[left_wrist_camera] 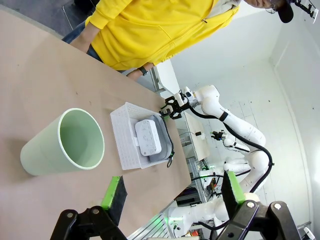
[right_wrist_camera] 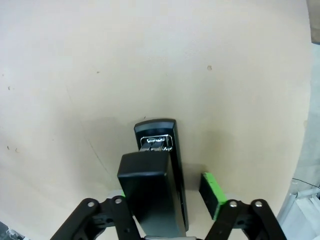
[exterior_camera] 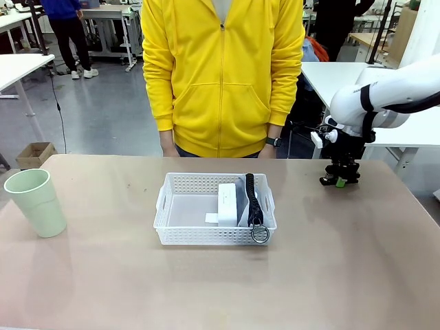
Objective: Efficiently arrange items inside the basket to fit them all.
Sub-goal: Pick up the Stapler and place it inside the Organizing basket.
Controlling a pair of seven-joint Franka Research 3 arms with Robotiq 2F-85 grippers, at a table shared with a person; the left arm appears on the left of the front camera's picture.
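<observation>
Front view: the basket (exterior_camera: 206,236) sits at the middle of the table (exterior_camera: 330,275), and two of the four items are in it. The white box (exterior_camera: 227,199) and the grey pouch (exterior_camera: 241,206) lie side by side at its right end. The pouch's black strap (exterior_camera: 250,196) runs over the near rim, and its metal ring (exterior_camera: 260,234) hangs outside. The basket's left half is bare.

The green cup (exterior_camera: 38,201) stands upright near the table's left edge, well apart from the basket. The stapler (right_wrist_camera: 152,165) lies toward the table's far right corner.

In the right wrist view the right gripper (right_wrist_camera: 166,192) straddles the stapler with its fingers closing. One green pad (right_wrist_camera: 211,192) stands clear of the stapler's side, so it is not yet pinched. The left gripper (left_wrist_camera: 172,192) hangs spread and empty above the table, near the cup.

The task looks about half done. The stapler, seemingly the item in hand, and the cup remain to be packed.
</observation>
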